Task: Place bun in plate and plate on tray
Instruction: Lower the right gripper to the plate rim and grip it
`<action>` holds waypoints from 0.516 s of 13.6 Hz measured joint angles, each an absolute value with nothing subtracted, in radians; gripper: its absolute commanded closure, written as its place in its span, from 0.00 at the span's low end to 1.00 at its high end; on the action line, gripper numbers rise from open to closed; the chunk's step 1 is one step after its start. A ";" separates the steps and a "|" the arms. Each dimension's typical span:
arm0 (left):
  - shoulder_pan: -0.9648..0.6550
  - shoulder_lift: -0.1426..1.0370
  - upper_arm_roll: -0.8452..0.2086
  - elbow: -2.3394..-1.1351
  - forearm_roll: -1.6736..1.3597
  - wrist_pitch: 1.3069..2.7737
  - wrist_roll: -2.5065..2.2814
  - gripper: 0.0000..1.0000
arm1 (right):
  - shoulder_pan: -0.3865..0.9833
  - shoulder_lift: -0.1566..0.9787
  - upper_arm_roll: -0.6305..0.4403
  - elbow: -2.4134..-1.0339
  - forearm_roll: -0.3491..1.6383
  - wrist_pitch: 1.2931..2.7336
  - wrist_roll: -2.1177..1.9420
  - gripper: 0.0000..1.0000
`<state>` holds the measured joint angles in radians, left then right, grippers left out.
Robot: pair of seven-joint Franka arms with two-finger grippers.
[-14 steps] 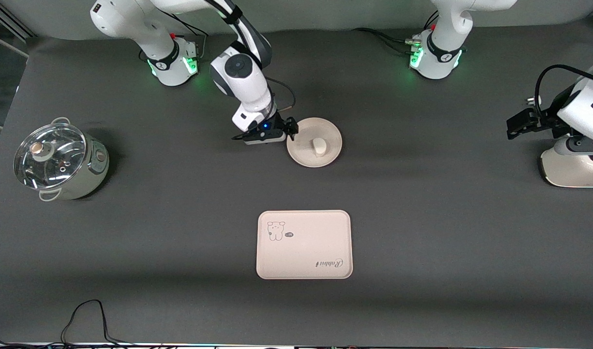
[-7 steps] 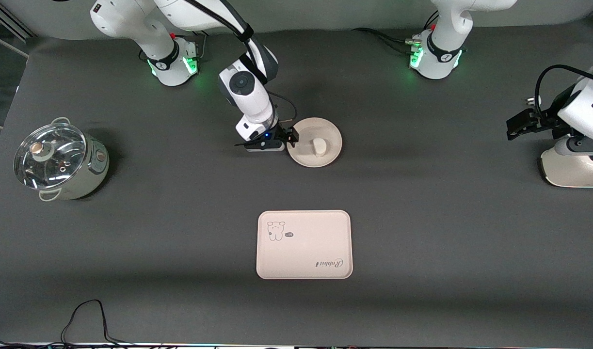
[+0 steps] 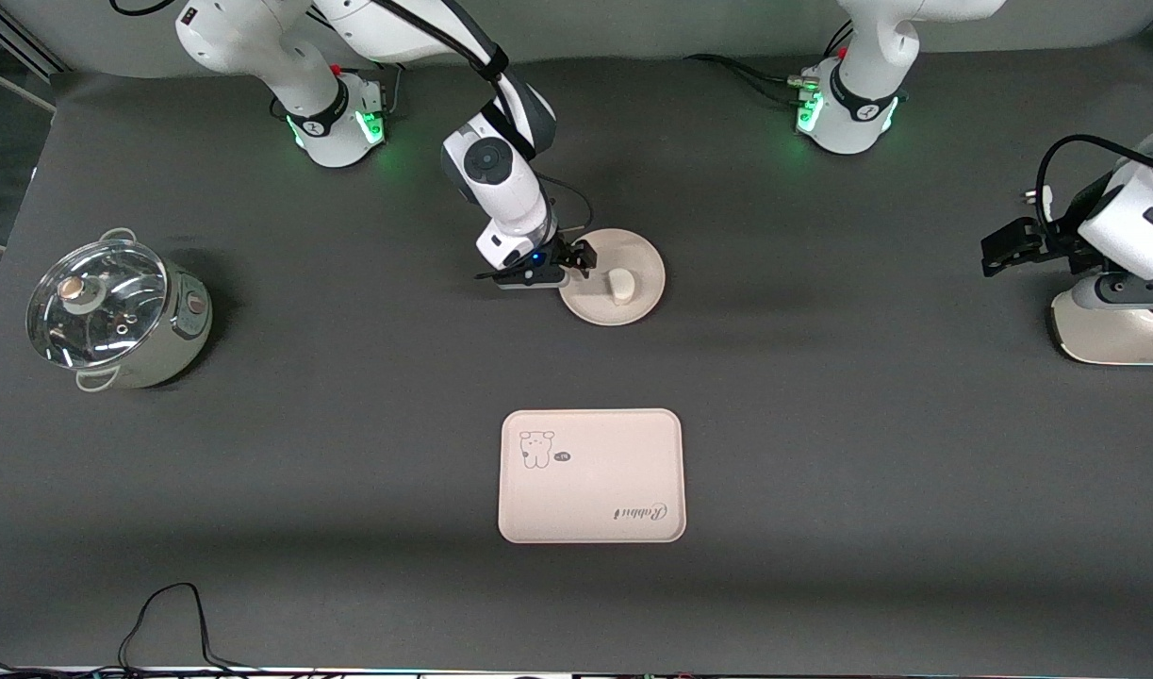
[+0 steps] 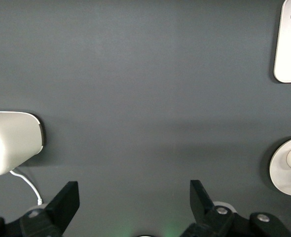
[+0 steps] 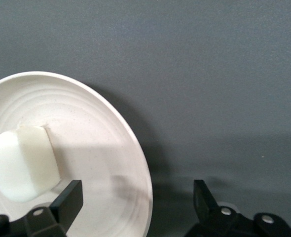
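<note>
Right gripper [image 5: 135, 197] spread wide over the plate [image 5: 106, 143] rim; bun [image 5: 23, 163] lying in the plate, on grey tabletop [image 5: 209, 74].

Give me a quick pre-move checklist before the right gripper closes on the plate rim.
1. Bun on plate: ok.
2. Right gripper open: ok.
3. Plate rim between its fingers: ok in the right wrist view, one finger over the plate, one outside.
4. Finger over the plate clears the bun: cannot tell, it is close.
5. Tray bare, nearer the camera than the plate: ok.
6. Left gripper open, waiting at its own end over a white appliance: ok.
</note>
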<state>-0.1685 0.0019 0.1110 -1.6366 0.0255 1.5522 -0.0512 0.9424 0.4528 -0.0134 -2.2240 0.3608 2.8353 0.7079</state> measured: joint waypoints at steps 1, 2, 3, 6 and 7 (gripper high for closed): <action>-0.169 0.002 0.111 -1.637 0.025 1.552 -0.051 0.00 | 0.942 0.455 -0.014 -2.224 0.361 2.835 0.708 0.15; -0.169 0.002 0.111 -1.637 0.025 1.552 -0.051 0.00 | 0.941 0.457 -0.016 -2.224 0.361 2.835 0.708 0.25; -0.169 0.003 0.111 -1.637 0.025 1.552 -0.051 0.00 | 0.939 0.459 -0.017 -2.224 0.361 2.834 0.708 0.36; -0.169 0.003 0.110 -1.637 0.024 1.552 -0.051 0.00 | 0.936 0.460 -0.019 -2.224 0.362 2.819 0.708 0.67; -0.169 0.004 0.110 -1.637 0.024 1.552 -0.051 0.00 | 0.936 0.460 -0.019 -2.223 0.363 2.815 0.708 0.72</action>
<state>-0.1689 0.0038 0.1103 -1.6367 0.0235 1.5522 -0.0512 0.9365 0.4595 -0.0187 -2.2235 0.3628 2.8154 0.7080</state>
